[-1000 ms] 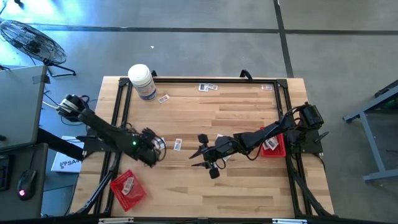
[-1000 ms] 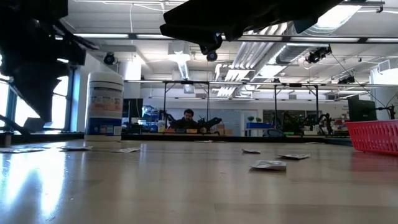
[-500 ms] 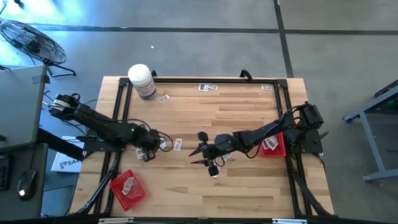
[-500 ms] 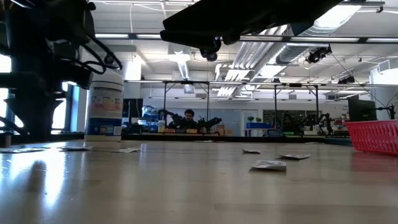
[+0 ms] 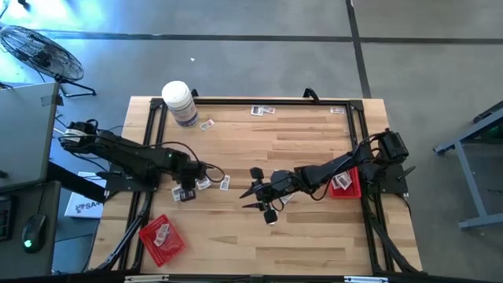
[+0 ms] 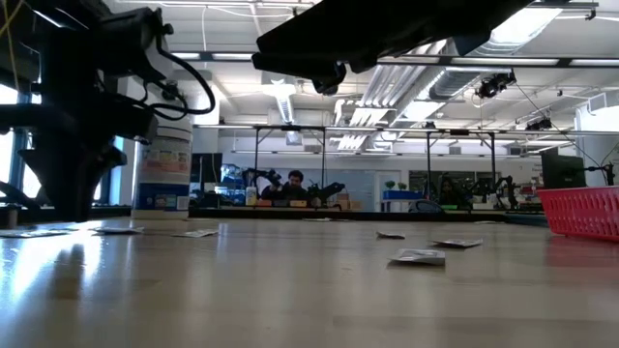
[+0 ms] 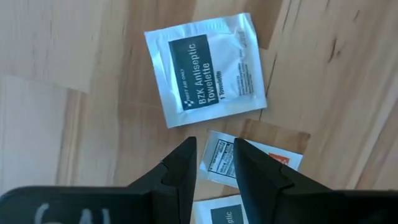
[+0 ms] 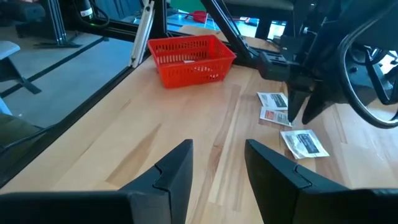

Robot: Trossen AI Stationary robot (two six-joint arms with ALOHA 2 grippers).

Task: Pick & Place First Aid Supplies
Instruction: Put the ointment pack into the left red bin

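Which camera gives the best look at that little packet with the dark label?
The left wrist view: the antiseptic towelette packet is large in the picture and its print is readable. From above it is a tiny speck; the right wrist view shows it small.

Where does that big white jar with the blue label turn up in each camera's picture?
High view: white jar at the table's far left corner.
Low view: the jar stands at left, partly hidden by a dark arm.
Left wrist view: not in it.
Right wrist view: not in it.
Shared landmark: the wooden table.
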